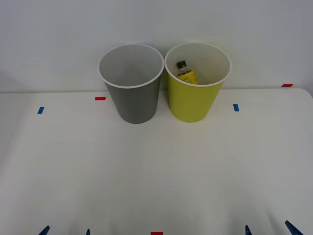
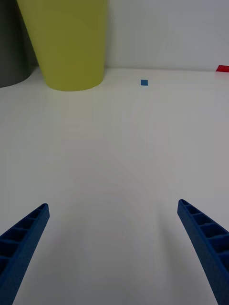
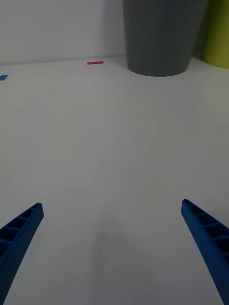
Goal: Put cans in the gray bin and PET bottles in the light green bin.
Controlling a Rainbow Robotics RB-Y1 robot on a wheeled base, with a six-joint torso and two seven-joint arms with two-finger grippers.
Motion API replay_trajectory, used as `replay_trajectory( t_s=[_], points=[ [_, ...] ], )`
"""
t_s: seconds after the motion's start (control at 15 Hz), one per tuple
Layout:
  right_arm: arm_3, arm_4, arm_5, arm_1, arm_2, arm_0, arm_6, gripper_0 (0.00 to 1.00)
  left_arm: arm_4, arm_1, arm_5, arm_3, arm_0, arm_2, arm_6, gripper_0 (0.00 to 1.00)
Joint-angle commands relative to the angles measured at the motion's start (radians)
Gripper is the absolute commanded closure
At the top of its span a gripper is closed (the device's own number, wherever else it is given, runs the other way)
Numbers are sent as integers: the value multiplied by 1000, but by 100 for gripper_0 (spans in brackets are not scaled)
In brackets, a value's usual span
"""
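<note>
The left gripper (image 1: pixel 66 231) is parked low at the near edge of the table (image 1: pixel 156 171), and its blue fingers (image 3: pixel 19 228) are spread wide with nothing held between them. A blue tape mark (image 1: pixel 40 110) and a red tape mark (image 1: pixel 100 98) are seen near the far left side of the table. Next comes the gray bin (image 1: pixel 132 85), which is stood upright at the back by the wall; nothing can be seen inside it. Just beside it, maybe touching, the light green bin (image 1: pixel 197 83) is stood upright too. The PET bottle (image 1: pixel 185 72), yellow with a black cap, is already lying inside the light green bin. A second blue tape mark (image 1: pixel 236 107) is found past the green bin. The right gripper (image 1: pixel 269 230) is parked at the near edge as well, and its fingers (image 2: pixel 205 233) are also held apart and empty.

The sorting looks done, or a new thing is being waited for, since no can or bottle is seen left on the table. If more is brought, it must be picked up first. A lot of open room is left between the grippers and the bins. Care would be needed near the bins, as they could be tipped by a bump.
</note>
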Motion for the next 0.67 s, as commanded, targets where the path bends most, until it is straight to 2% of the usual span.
replay_trajectory(
  t_s=[0.07, 0.67],
  points=[
    [0, 0, 0, 0, 0, 0, 0, 7, 0, 0, 0, 0, 0, 0, 0, 0],
    [0, 0, 0, 0, 0, 0, 0, 7, 0, 0, 0, 0, 0, 0, 0, 0]
  ],
)
